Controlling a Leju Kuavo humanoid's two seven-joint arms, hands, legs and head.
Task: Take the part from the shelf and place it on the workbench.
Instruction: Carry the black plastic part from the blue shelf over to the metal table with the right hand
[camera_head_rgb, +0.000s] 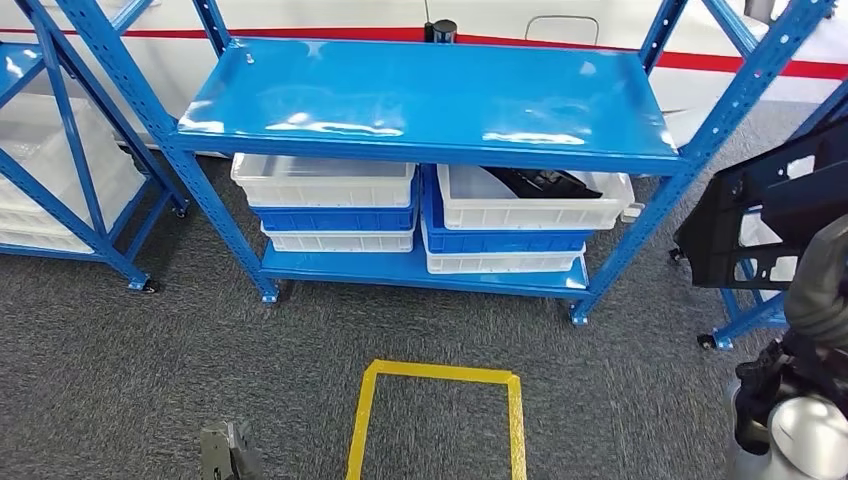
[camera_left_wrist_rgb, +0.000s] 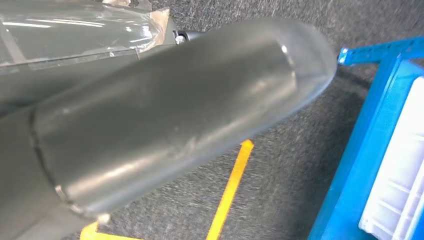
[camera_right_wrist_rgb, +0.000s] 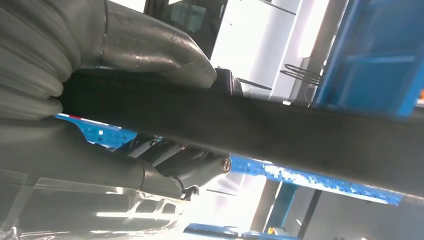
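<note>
While the right hand (camera_right_wrist_rgb: 125, 115) clamps thumb and fingers on the black part (camera_head_rgb: 765, 215) at the right edge of the frame, clear of the shelf (camera_head_rgb: 430, 100), probably for carrying, the left hand is open and empty.

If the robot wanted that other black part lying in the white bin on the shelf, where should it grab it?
Probably from above and the front: the black part lies low in the open-topped white bin, under the blue shelf board. Its long upper edge looks the easiest grip, as the right hand holds its own.
</note>
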